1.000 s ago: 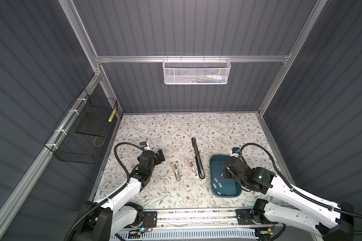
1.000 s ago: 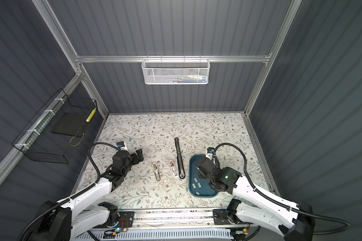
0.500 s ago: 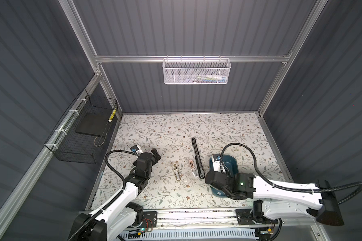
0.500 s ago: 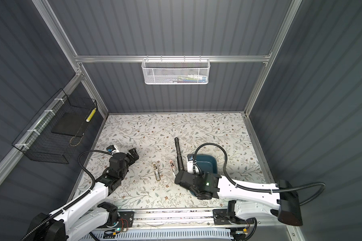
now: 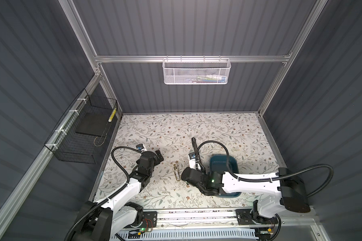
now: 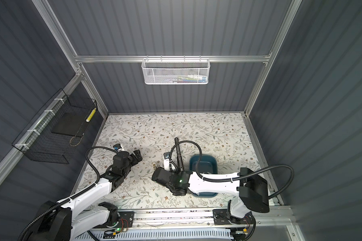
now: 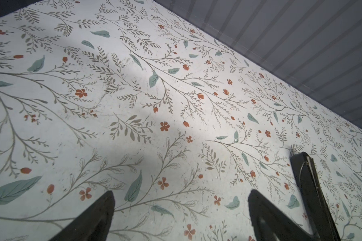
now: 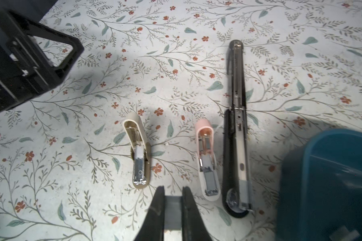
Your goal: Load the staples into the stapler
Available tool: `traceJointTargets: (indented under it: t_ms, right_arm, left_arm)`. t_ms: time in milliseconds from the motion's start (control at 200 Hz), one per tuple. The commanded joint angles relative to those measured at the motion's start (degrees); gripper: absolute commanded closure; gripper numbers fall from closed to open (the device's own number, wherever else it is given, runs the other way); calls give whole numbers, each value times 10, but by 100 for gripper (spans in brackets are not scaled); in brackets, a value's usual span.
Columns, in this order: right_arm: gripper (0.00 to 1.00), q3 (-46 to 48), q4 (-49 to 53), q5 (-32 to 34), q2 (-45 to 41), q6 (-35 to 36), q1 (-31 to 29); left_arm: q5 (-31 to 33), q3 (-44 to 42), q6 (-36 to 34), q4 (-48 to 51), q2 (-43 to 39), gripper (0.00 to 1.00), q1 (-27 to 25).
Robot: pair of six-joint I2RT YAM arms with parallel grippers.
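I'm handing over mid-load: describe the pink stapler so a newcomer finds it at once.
Find the blue tray. A long black stapler lies beside it, then two short open ones. The pink stapler is the one nearest the black one; its colour sets it apart from the beige stapler beyond.

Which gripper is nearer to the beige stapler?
Right. The right gripper, shut on a staple strip, hovers right by one end of the beige stapler. The left gripper, open, stands clearly apart, off to its left in a top view.
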State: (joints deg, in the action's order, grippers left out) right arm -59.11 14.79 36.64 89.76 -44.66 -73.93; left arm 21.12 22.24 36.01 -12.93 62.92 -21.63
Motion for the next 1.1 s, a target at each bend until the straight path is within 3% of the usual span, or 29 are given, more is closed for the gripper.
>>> traceJointTargets:
  t_ms: [0,285,690,1096]
  right_arm:
    - [93,-13,-47,-9,25,22,-2]
    - [93,-29,-68,-24,80,26,-2]
    - [91,-72,-82,-37,144,46,-2]
    - [90,-85,-100,-87,187,48,13]
  left_arm:
    - [-37,14,-1,-22,17,0,10]
    - [-152,17,54,-27,66,0,98]
    - [-138,14,36,-6,2,0,98]
    - [-184,-1,9,-49,-17,0,99]
